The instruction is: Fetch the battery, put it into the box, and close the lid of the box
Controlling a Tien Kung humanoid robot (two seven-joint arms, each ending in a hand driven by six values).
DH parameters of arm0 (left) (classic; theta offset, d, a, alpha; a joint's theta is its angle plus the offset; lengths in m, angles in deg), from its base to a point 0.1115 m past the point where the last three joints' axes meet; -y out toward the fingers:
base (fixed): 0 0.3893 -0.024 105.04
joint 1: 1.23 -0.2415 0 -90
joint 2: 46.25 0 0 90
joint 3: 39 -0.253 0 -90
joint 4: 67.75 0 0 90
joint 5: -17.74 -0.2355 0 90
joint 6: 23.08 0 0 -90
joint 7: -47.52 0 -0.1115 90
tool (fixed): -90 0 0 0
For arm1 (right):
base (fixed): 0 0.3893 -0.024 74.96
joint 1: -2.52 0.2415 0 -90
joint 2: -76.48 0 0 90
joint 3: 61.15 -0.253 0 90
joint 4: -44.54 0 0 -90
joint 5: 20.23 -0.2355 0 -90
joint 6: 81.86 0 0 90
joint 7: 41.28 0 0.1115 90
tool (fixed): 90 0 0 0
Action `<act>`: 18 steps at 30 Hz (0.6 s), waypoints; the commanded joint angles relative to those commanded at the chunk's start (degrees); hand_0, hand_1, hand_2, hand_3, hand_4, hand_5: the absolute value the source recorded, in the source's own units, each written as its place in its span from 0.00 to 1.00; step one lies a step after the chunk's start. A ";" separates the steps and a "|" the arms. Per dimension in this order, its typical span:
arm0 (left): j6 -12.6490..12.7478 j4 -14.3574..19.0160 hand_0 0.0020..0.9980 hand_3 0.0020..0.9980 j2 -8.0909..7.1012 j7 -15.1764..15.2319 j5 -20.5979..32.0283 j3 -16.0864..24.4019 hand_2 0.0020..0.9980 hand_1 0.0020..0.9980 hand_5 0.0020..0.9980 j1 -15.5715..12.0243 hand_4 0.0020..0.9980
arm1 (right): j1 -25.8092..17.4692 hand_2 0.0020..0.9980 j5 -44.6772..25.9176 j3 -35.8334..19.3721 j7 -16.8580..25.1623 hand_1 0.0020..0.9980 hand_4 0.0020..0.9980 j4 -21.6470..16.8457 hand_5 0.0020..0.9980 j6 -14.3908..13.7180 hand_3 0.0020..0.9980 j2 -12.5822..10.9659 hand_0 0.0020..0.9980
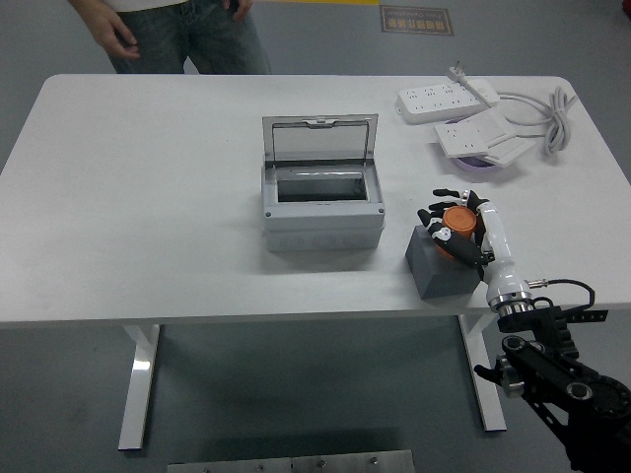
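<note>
Step in hand: fetching the battery; judged from this frame, the grasp is being made and the lift is not yet begun.
Right hand [455, 229]: lower right of the frame, fingers wrapped around the battery from the right side and top; it looks like a closing grip rather than a relaxed hand.
Battery [457, 219]: orange, round-topped, standing on the grey block [441, 268] at lower right of centre, partly hidden by the fingers.
Doing it well: the grip should be firm on both sides before any lift, since the battery appears short and rounded and could roll off the block; a straight upward lift would keep the block from being dragged toward the counter edge just below it.
Path: the box lies to the left of the block and close by, so a short leftward carry above the box wall should do; the raised lid stands at the back and should be kept clear of.
Box [321, 213]: grey, centre of the frame, open; its inside looks dark and nothing can be seen in it.
Lid [319, 143]: clear, upright behind the opening, not yet shut.
Left hand: not in view.
Counter [138, 197]: white; power strips [463, 113] with a cord at upper right, well apart from the work.
Person [177, 30]: standing at the top left, hands away from the counter.
</note>
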 joint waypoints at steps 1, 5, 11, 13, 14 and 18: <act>-0.02 0.00 0.44 0.66 0.01 0.01 -0.05 0.03 0.63 0.64 0.93 -0.01 0.79 | 0.01 0.54 0.01 0.16 -0.04 0.54 0.85 -0.05 0.31 -0.02 0.62 0.01 0.63; -0.10 0.00 0.44 0.66 0.05 0.01 -0.23 0.17 0.63 0.64 0.93 -0.04 0.79 | 0.06 0.54 0.00 0.54 -0.18 0.54 0.85 -0.33 0.31 -0.18 0.62 0.01 0.63; -0.22 -0.01 0.44 0.66 0.11 0.07 -0.48 0.37 0.63 0.64 0.93 -0.06 0.79 | 0.12 0.54 -0.55 1.00 -0.15 0.54 0.84 -0.63 0.28 -0.68 0.62 0.00 0.62; -0.22 -0.05 0.44 0.66 0.11 0.18 -0.49 0.39 0.63 0.64 0.93 -0.04 0.79 | 0.11 0.55 -1.00 1.16 -0.12 0.54 0.81 -0.67 0.27 -0.95 0.62 0.00 0.57; -0.23 -0.07 0.44 0.66 0.10 0.21 -0.51 0.41 0.63 0.64 0.93 -0.03 0.79 | 0.10 0.55 -1.13 1.22 -0.15 0.54 0.81 -0.66 0.27 -1.14 0.62 0.00 0.57; -0.25 -0.13 0.43 0.66 0.07 0.37 -0.42 0.33 0.63 0.64 0.92 -0.06 0.79 | 0.04 0.55 -1.46 1.40 -0.30 0.54 0.69 -0.57 0.16 -1.44 0.61 -0.02 0.52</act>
